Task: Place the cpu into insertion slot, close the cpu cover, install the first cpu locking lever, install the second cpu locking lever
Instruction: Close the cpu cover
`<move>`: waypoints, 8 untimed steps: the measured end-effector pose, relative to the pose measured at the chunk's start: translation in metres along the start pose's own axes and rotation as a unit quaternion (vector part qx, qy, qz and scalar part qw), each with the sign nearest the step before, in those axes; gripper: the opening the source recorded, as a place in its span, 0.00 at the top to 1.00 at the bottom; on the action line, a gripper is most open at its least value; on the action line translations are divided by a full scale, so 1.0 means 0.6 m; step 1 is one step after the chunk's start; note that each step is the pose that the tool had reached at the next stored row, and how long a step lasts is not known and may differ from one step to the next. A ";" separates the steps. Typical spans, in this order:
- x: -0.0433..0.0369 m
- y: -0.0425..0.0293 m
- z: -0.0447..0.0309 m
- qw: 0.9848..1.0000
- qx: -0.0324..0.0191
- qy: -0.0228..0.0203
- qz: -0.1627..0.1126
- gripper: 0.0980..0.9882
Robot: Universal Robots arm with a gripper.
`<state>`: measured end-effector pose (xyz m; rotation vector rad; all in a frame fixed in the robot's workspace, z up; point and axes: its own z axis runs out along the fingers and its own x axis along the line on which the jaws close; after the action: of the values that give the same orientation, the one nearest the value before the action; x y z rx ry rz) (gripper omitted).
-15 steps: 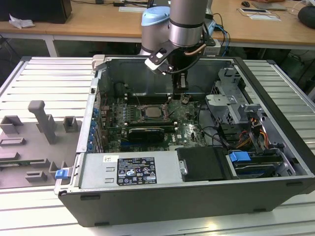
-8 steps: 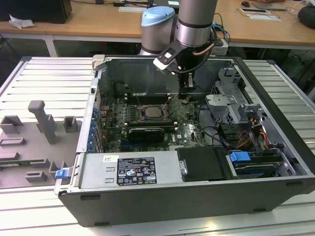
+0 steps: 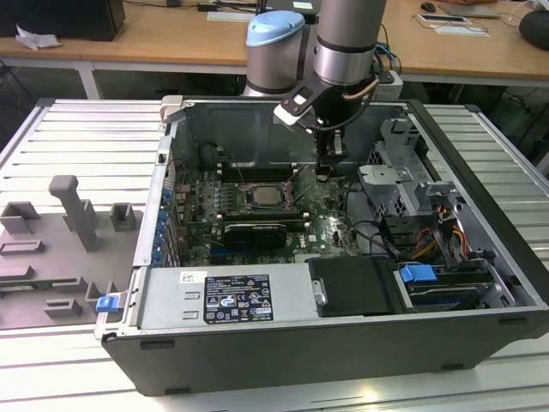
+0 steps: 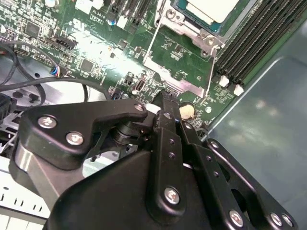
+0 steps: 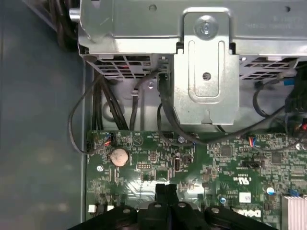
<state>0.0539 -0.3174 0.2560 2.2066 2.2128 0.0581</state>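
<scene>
Claw shut, fingertips pressed together with nothing between them, low over the green board just beside the socket. Chip sits in the socket. Cover is swung open, its free edge right at the claw tip; contact unclear.

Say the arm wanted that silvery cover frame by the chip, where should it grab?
Probably the wider flat edge of the cpu cover, farthest from the cpu, coming from the coin battery side. The cover seems swung open; it is a thin frame around a window, so only that edge offers grip.
</scene>
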 end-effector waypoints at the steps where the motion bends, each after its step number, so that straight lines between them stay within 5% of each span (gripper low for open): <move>1: 0.000 0.000 0.002 1.000 0.000 0.000 0.000 0.99; 8: 0.000 -0.003 0.005 1.000 0.000 0.000 0.000 0.99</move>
<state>0.0521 -0.3174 0.2532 2.2068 2.2132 0.0575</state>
